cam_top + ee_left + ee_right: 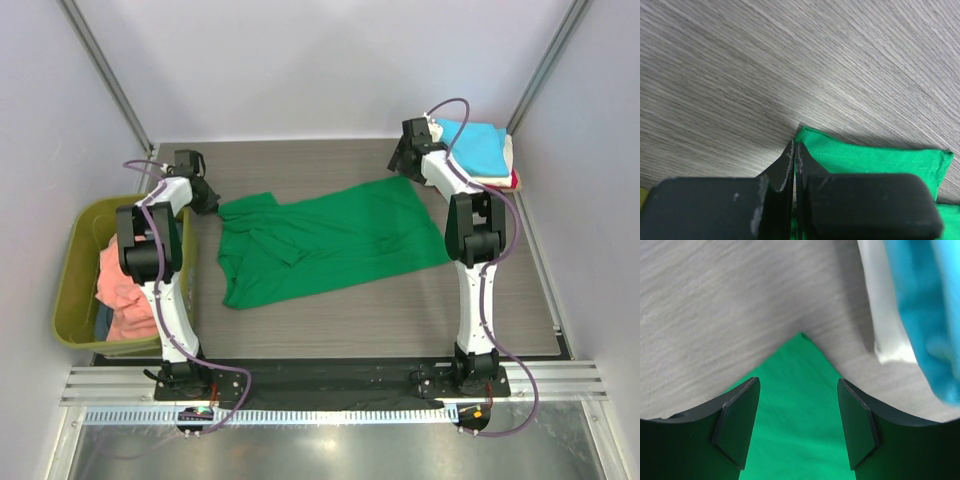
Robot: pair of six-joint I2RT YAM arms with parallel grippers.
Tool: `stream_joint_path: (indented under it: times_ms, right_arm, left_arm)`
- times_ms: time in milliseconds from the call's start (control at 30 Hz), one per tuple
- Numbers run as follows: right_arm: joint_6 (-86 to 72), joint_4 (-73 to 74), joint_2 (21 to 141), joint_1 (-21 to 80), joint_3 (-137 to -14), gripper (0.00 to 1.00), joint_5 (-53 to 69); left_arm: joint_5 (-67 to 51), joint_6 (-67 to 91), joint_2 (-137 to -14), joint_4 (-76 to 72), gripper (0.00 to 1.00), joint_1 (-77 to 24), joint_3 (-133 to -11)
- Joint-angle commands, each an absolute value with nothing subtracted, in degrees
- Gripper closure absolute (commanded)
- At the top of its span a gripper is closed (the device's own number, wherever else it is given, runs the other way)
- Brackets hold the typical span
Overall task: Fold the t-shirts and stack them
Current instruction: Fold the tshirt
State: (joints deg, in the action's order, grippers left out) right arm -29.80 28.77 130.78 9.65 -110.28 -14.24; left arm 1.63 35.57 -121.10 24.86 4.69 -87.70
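Green t-shirt (330, 245): lies spread and rumpled on the middle of the tabletop (300, 330), one sleeve turned in over the body, not yet folded.
Left pincer (794, 150): closed tip to tip at the shirt's far left corner. Whether a layer of cloth is caught between the tips I cannot tell.
Right pincer (798, 390): jaws apart, straddling the far right corner, with cloth between them and nothing gripped.
Stack: the cyan t-shirt (478, 145) sits folded on top of a cream t-shirt (879, 315) at the far right, near the right pincer.
Tub (75, 270): left of the tabletop, holding a salmon-pink t-shirt (122, 290) among others.
Risk, uneven lift: if the left tips hold no cloth, only the right corner would rise and the shirt would drag askew.
Risk, thin bite: the right jaws sit close to the corner's point, so closing there may let the hem slip out.
Risk, stack: a sideways swing of the right arm could nudge the folded pile.
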Motion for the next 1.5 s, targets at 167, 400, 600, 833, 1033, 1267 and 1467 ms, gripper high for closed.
stream_joint_path:
  times_ms: [167,400,600,833,1033,1267,1467]
  right_arm:
    - [-27.34,29.35,138.69,9.93,-121.81,0.33,-15.03]
    - [-25.84,29.71,142.82,9.93,-125.42,0.40,-16.08]
    - [-25.49,29.79,143.09,10.02,-124.11,0.71,-16.96]
    - [-25.58,27.43,140.28,9.93,-117.08,0.99,-18.81]
    - [-25.49,24.43,131.50,9.76,-109.88,0.99,-22.93]
    - [-27.51,23.12,124.37,8.00,-105.03,0.99,-22.85]
    - [-29.00,22.76,121.12,7.03,-102.31,0.99,-20.40]
  left_arm:
    - [0.26,35.95,-124.19,23.91,1.00,4.92,-87.71]
    - [-2.02,36.65,-124.98,23.20,1.00,5.01,-87.98]
    - [-3.34,37.35,-126.03,22.94,1.00,5.01,-88.50]
    - [-3.60,37.88,-126.82,22.85,1.00,5.01,-89.29]
    - [-2.20,35.07,-128.32,23.55,1.00,2.39,-93.68]
    - [-3.16,36.12,-131.31,29.44,1.00,-1.67,-105.99]
    - [-2.99,34.20,-130.26,35.32,1.00,-4.04,-114.34]
